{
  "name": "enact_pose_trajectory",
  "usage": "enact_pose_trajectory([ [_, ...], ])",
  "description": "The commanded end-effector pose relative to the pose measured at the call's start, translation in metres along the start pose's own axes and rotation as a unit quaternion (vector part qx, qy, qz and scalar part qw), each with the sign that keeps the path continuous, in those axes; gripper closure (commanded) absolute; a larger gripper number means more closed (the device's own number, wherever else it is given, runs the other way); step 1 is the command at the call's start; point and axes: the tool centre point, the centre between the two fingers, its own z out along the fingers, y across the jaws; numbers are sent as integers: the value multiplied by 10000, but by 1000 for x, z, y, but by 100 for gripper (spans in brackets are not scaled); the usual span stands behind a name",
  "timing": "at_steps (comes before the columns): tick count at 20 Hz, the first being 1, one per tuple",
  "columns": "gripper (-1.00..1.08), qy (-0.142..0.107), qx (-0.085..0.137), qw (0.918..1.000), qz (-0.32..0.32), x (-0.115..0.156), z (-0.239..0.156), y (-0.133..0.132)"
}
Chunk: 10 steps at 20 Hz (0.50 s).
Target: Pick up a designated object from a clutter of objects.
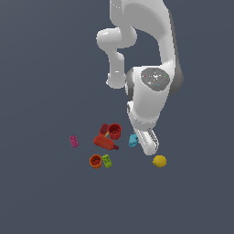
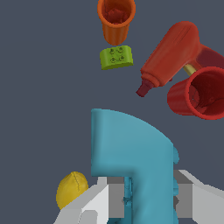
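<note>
My gripper (image 2: 151,201) pinches the cyan arch (image 2: 131,153) between its fingers, low among the clutter. Gripping only its leg, I judge it could twist loose, or clip the red toy drill just ahead.

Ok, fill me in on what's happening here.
A white Panda arm has its gripper down over the cyan arch piece, and its jaws sit on either side of the piece's lower leg. They already clamp it. The rest of the clutter lies nearby: a lemon, a green brick, two red-orange cups, a red toy drill and a pink brick.
</note>
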Motion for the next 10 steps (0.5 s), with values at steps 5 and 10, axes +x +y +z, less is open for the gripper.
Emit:
enact_pose_trajectory([
  [5,108,5,6,10000,1,-28,-69,18],
  [10,108,13,7,10000,1,-48,-117,30],
])
